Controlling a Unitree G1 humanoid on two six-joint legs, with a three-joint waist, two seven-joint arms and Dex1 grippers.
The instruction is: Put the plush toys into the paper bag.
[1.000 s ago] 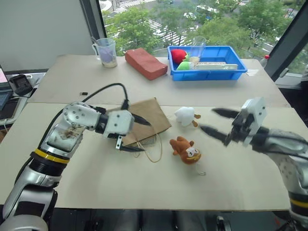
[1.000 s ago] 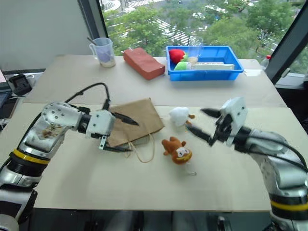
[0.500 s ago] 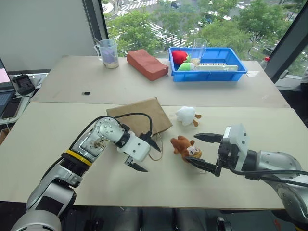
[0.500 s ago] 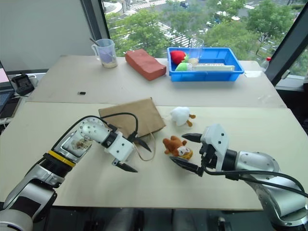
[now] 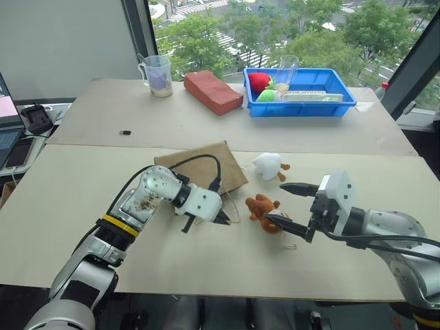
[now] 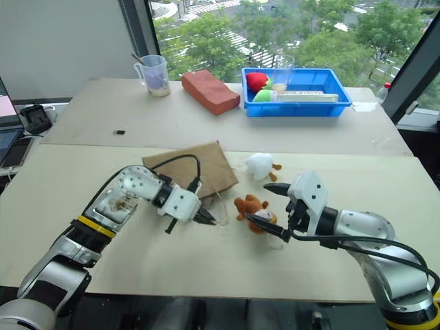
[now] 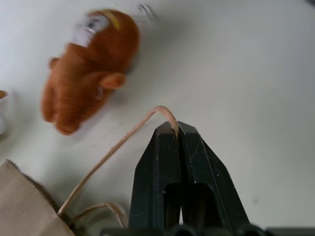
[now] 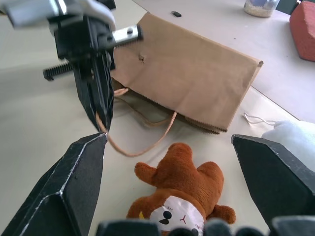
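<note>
The paper bag (image 5: 203, 165) lies flat on the table, its twine handles spilling toward me. My left gripper (image 5: 224, 220) is shut on one twine handle (image 7: 170, 123) just off the bag's mouth. The brown monkey (image 5: 265, 208) lies a little right of that gripper. My right gripper (image 5: 287, 205) is open, its fingers (image 8: 74, 187) spread on either side of the monkey (image 8: 182, 196) without touching it. The white plush toy (image 5: 269, 165) sits beyond the monkey, next to the bag's right edge.
A blue bin (image 5: 344, 103) with red and green round items stands at the back right. A reddish brick-shaped block (image 5: 213, 91) and a clear measuring cup (image 5: 158, 74) stand at the back. A laptop and a black device (image 5: 38, 118) sit at the far left.
My left gripper has come down and to the right off the bag and closed on the twine handle. The whole view has shifted very slightly too. My right gripper stays open.
</note>
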